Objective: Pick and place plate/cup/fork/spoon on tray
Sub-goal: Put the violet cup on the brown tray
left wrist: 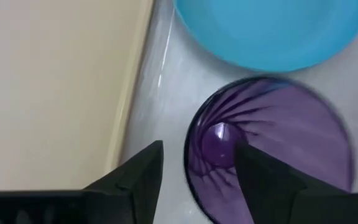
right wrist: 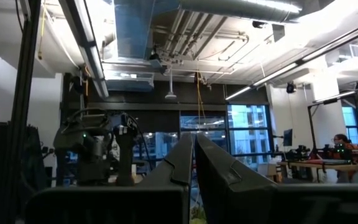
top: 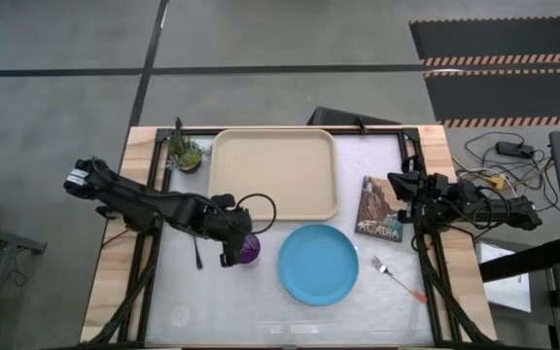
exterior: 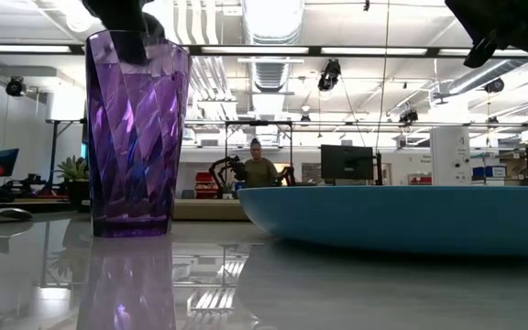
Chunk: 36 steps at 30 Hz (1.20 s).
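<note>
White table top (top: 212,301) holds everything. On the left, the left gripper (top: 238,249) is over the purple cup (top: 249,250). Its fingers (left wrist: 143,180) are open, one outside the cup's rim and one inside, not squeezing. The cup stands upright just below the empty tray (top: 275,173). Next comes the blue plate (top: 318,263), then the fork (top: 397,276). Far right, the right gripper (top: 399,185) waits with fingers pressed together, holding nothing.
</note>
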### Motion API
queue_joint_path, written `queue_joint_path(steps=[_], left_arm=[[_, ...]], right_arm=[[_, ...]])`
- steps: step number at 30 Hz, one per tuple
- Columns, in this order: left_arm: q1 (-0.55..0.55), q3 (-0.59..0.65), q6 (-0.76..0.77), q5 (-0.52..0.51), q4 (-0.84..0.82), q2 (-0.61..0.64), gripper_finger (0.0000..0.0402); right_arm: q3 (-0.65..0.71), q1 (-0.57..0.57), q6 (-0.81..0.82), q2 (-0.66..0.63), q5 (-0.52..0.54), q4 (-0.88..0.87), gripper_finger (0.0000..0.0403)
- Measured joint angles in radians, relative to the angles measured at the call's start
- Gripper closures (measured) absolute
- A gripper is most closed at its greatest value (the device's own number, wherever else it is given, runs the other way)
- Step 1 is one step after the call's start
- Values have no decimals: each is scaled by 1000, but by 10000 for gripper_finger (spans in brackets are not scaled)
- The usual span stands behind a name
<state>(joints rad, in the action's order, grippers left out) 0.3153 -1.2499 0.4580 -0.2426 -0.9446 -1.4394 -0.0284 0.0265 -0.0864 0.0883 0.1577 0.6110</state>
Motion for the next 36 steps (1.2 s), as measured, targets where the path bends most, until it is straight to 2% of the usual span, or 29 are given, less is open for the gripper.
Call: queue_joint_path(steps=[7, 19, 29, 36], left_arm=[[-2, 19, 0, 0, 2, 0, 268], [-8, 19, 34, 1, 4, 1, 393], [-45, -30, 25, 7, 20, 41, 400], [-128, -82, 30, 14, 20, 102, 401]], right_arm=[[0, 0, 0, 0, 0, -3, 394], [0, 0, 0, 0, 1, -4, 394], [0, 0, 0, 0, 1, -8, 394], [0, 0, 0, 0, 1, -8, 394]])
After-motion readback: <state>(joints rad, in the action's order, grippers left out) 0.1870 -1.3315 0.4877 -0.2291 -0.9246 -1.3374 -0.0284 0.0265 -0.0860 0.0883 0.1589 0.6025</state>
